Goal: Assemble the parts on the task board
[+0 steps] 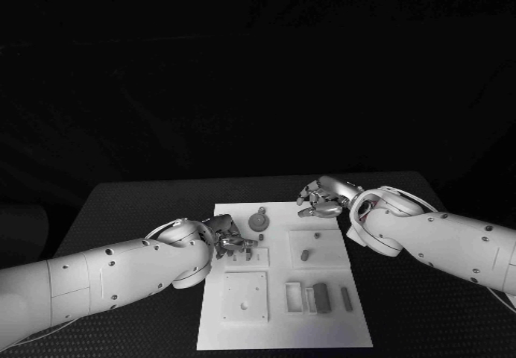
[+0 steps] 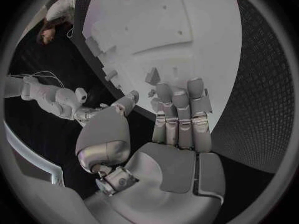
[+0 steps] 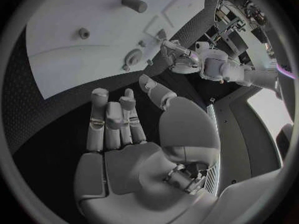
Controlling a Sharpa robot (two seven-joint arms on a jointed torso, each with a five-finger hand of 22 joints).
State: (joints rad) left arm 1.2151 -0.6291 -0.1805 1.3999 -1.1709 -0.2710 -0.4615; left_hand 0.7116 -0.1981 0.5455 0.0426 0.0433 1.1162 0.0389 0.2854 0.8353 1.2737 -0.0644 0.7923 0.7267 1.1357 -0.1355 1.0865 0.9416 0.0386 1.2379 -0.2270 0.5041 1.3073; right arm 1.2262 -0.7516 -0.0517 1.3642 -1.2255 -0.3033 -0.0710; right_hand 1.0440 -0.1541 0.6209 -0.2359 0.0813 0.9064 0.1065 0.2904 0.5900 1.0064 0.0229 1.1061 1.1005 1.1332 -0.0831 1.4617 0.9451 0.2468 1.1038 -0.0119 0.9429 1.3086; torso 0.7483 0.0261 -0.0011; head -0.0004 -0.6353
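Where recessed — grey parts (image 1: 319,297) in task board (image 1: 282,339).

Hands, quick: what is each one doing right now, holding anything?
Left silver hand: open, fingers extended over the white task board, holding nothing.
Right silver hand: open, fingers apart, holding nothing, at the board's far edge.

You see one white task board (image 1: 282,339) on one black table (image 1: 140,201). You count two white arms, two silver hands: left hand (image 1: 230,237), right hand (image 1: 321,200). On board: one round grey part (image 1: 259,221), several small pegs (image 1: 306,255), two dark upright blocks (image 1: 321,297), about four raised white fixture plates (image 1: 245,296).
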